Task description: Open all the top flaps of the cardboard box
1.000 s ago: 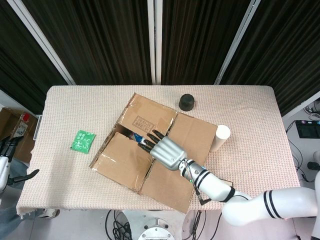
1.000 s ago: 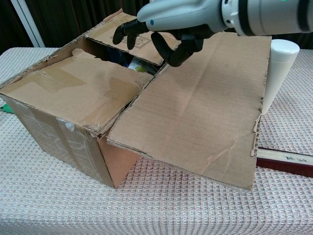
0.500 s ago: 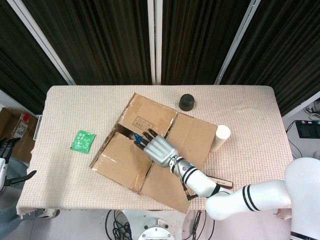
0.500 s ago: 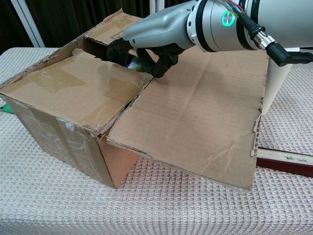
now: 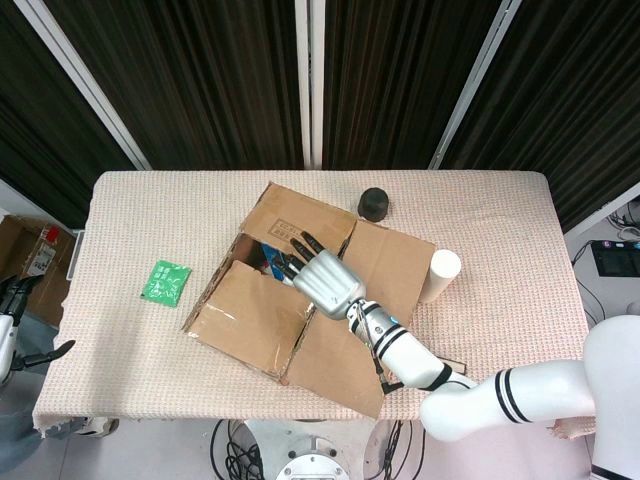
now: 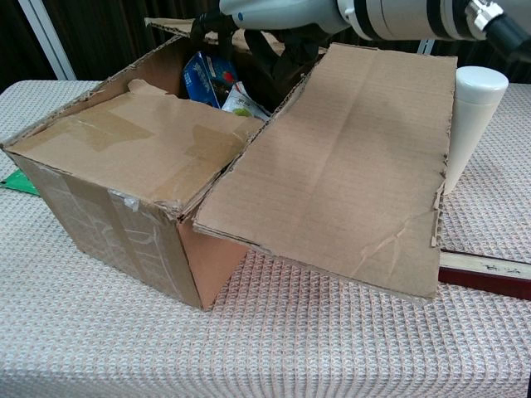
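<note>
Over cardboard box [image 5: 270, 300], right robot hand [image 5: 322, 279] raised, far flap [image 5: 295, 222] lifted

Head cam overhead; chest cam low, close; share box [image 5: 290, 290].

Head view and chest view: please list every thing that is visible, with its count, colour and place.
cardboard box: one, brown, middle of the table, several top flaps open, near flap closed
packets inside the box: at least two, blue and white-green, visible through the opening
green packet: one, green, on the table left of the box
round object: one, black, behind the box
cylinder: one, white, upright, right of the box
dark strip: one, dark red, beside the cylinder's base
table: one, beige woven cloth
right hand: one, silver with black fingers, over the box opening
left hand: one, dark fingers, at the left edge, off the table
</note>
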Controlling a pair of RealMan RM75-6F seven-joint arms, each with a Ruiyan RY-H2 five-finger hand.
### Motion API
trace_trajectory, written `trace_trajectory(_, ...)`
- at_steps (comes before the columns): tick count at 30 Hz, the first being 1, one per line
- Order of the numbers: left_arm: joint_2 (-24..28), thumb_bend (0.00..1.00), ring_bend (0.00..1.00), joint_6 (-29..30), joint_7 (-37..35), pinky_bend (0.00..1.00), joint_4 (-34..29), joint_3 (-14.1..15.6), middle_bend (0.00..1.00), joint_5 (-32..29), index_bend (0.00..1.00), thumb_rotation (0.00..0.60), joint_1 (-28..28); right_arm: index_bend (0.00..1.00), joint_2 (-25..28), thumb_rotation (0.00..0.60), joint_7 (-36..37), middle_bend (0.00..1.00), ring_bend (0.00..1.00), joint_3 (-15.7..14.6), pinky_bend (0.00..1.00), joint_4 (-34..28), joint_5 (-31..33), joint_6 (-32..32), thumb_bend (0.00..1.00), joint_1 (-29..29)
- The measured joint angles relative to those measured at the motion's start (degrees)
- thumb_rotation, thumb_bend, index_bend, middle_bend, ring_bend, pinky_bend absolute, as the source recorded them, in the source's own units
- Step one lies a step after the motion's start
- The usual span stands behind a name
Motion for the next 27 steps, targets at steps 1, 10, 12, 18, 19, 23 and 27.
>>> trace_trajectory(1,-0.03,0.0,0.07,-0.05,0.02,0.18,0.03,-0.03,0.15,-0.01,0.12,0.478,-0.05,0.05,0.7,0.6,-0.03,0.14,0.0,0.25,0.0,-0.37,-0.16,0.31,1.0,-0.02)
trace_trajectory(10,-0.3,0.0,0.07,-0.62,0.18,0.18,0.1,-0.25,0.15,-0.1,0.13,0.477,-0.59,0.02,6.0,0.6,-1.0,0.14,0.0,1.36,0.0,-1.81,0.01,2.43,1.0,-0.43)
trace_trajectory(12,-0.36,0.0,0.07,-0.74,0.29,0.18,0.11,-0.24,0.15,-0.12,0.12,0.479,-0.65,0.0,6.82,0.6,-0.76,0.14,0.0,1.53,0.0,-1.74,-0.07,2.49,1.0,-0.7)
trace_trajectory(18,-0.51,0.0,0.07,-0.95,0.68,0.18,-0.07,-0.26,0.15,-0.29,0.12,0.478,-0.78,0.0,8.44,0.6,0.24,0.12,0.0,1.74,0.0,-0.03,-0.09,2.12,1.0,-1.59)
trace_trajectory(19,-0.51,0.0,0.07,-0.94,0.74,0.18,-0.1,-0.25,0.15,-0.3,0.12,0.479,-0.78,0.0,8.58,0.6,0.47,0.12,0.0,1.74,0.0,0.48,-0.24,2.06,1.0,-1.8)
trace_trajectory(23,-0.48,0.0,0.07,-0.63,0.96,0.18,-0.09,-0.29,0.15,-0.37,0.12,0.48,-0.64,0.0,8.89,0.6,1.25,0.1,0.0,1.76,0.0,2.72,-1.0,2.04,1.0,-2.55)
trace_trajectory(27,-0.49,0.0,0.07,-0.61,0.98,0.18,0.04,-0.26,0.15,-0.51,0.12,0.478,-0.54,0.0,9.15,0.6,2.88,0.08,0.0,2.13,0.0,5.61,-1.01,1.72,1.0,-3.47)
